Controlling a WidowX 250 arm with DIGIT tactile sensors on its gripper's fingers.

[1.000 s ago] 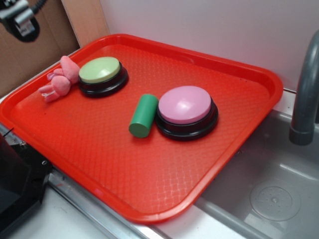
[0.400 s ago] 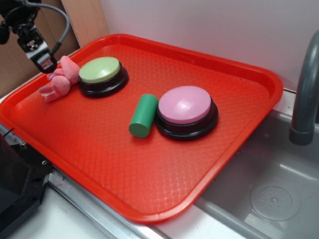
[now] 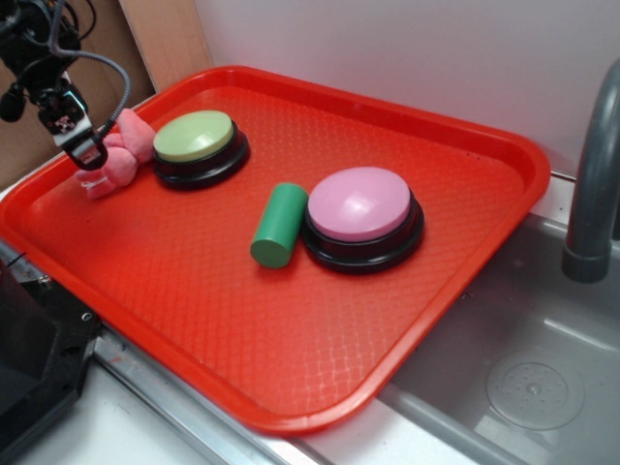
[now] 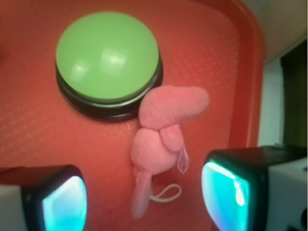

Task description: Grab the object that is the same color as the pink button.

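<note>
The pink plush bunny (image 4: 161, 144) lies on the red tray (image 3: 291, 329) near the tray's left corner in the exterior view, its head end touching the black base of the green-topped button (image 3: 199, 145). In the wrist view its long axis runs roughly from 1 o'clock down to 7 o'clock: the broad, rounded part points toward 1 o'clock beside the button, and a thin limb with a small white loop trails toward 7 o'clock. The claw (image 4: 144, 195) is spread wide, its two fingers (image 4: 228, 190) standing either side of the toy's lower end without touching it. In the exterior view the claw (image 3: 85, 145) hangs just over the bunny (image 3: 116, 155). Near the tray's middle stands the pink button (image 3: 360, 215), with a green cylinder (image 3: 279, 225) lying on its side against its 9 o'clock edge. The tray has a textured surface and rests over the rim of a grey sink (image 3: 533, 378); a grey faucet (image 3: 591, 184) rises at 3 o'clock, a white wall stands behind, and a strip of pale worktop (image 3: 116, 426) shows at 7 o'clock.
</note>
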